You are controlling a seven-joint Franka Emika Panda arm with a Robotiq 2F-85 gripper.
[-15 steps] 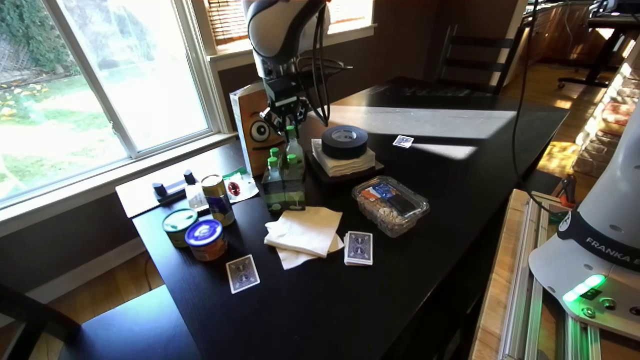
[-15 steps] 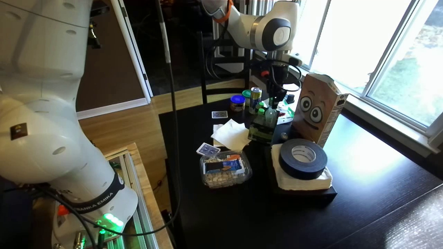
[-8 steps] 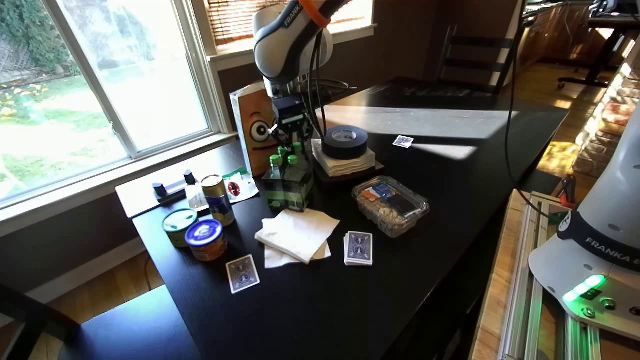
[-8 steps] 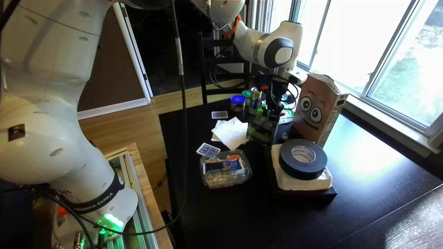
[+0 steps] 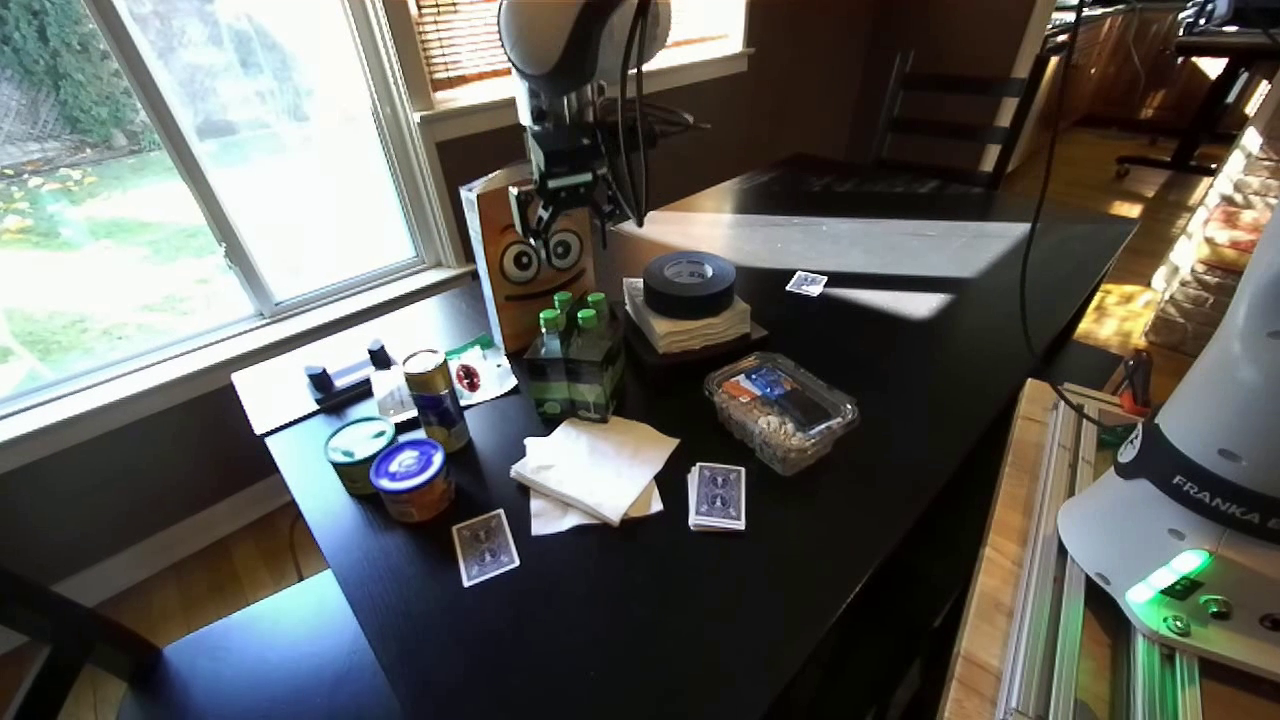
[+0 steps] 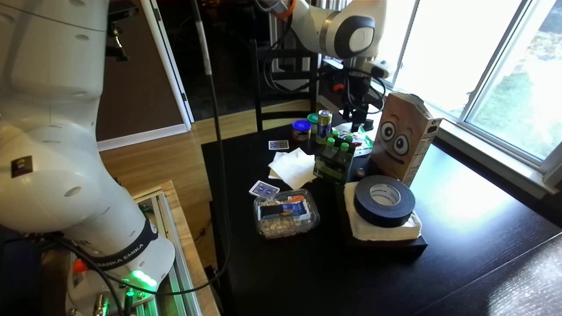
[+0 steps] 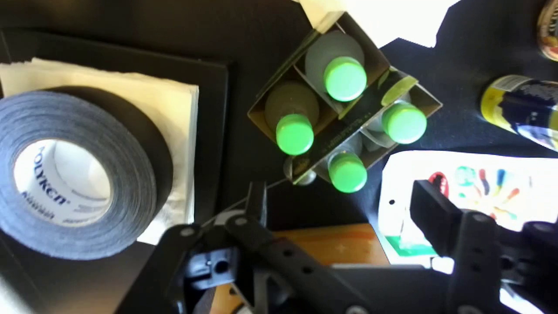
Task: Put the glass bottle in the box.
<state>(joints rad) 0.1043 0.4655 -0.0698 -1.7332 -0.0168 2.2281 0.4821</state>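
1. Black fingers (image 7: 436, 218) are looming nearest in the wrist view: the gripper (image 7: 344, 203) is hanging with its jaws wide apart, released and grasping nothing.
2. Low over the bottle (image 7: 294, 118) half a second ago, the gripper is now hovering clear above its cap, so the letting-go is looking complete.
3. That bottle is standing in the box (image 7: 344, 128), filling the compartment nearest the tape (image 7: 126, 183). It is sitting lower than a second ago, its cap now lining up with those of the other bottles (image 7: 341, 65) in both exterior views; the placing is probably finished, with only backing off remaining.
4. Napkins (image 5: 597, 468) just beside the box are lying slightly turned from a second ago, and the box itself is sitting a touch askew from then; the lowering is perhaps accounting for both.
5. Cardboard walls are hiding the bottle's lower part, so nothing is showing whether its base is resting on the bottom.
6. Beside the box, in an exterior view, a small round thing (image 6: 360, 172) is lying, too small to be making out.
7. Farther back, the carton (image 5: 525, 285) is being partly covered by the gripper in the wrist view, and the arm (image 5: 575, 45) is running out of frame in both exterior views.
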